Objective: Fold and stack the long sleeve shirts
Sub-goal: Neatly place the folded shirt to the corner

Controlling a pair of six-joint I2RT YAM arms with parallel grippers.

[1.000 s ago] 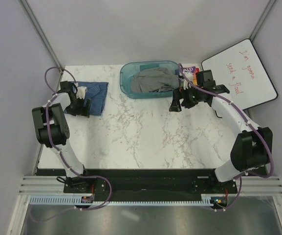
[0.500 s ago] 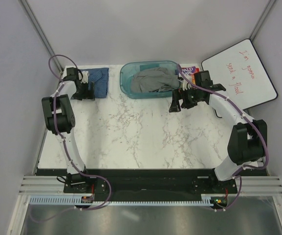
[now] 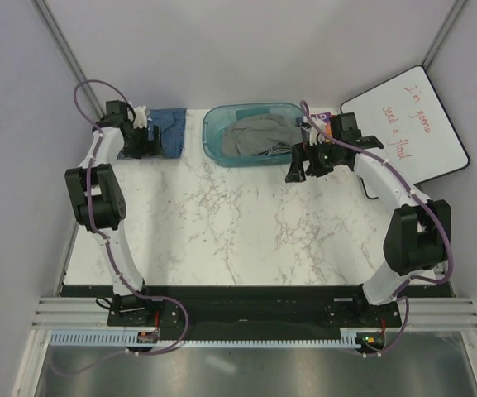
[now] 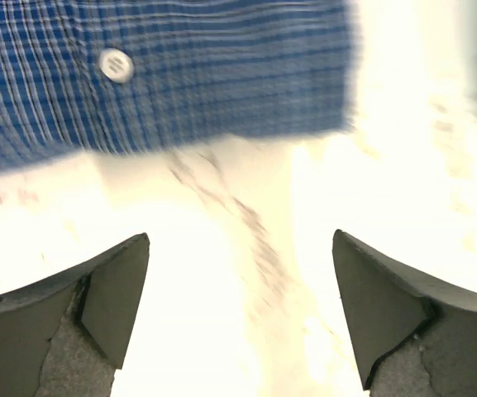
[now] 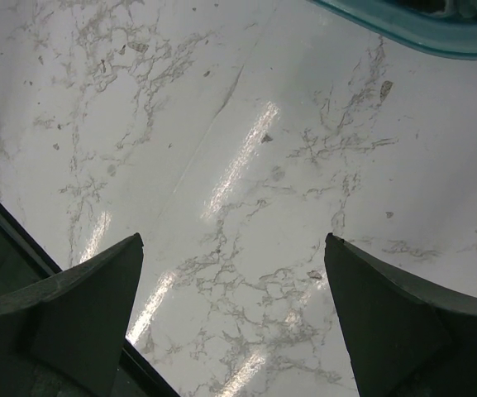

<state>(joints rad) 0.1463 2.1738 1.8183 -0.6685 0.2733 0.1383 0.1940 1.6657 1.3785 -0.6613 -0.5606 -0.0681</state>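
A folded blue fine-checked shirt (image 3: 170, 126) lies at the table's back left, just left of the teal bin. In the left wrist view its edge (image 4: 205, 74) and a white button (image 4: 115, 64) fill the top, blurred. My left gripper (image 3: 142, 142) sits at the shirt's left side; its jaws (image 4: 238, 248) stand wide apart over bare marble, just short of the cloth and holding nothing. My right gripper (image 3: 298, 168) hovers in front of the bin's right end, open and empty (image 5: 234, 244) over marble.
A teal bin (image 3: 209, 141) at the back middle holds a crumpled grey garment (image 3: 255, 136); its rim shows in the right wrist view (image 5: 420, 33). A whiteboard (image 3: 407, 124) leans at the back right, with a colourful packet (image 3: 324, 121) beside the bin. Grey walls close in both sides.
The blue shirt and my left gripper have moved from the left middle toward the back left edge. My right gripper has stayed in about the same place.
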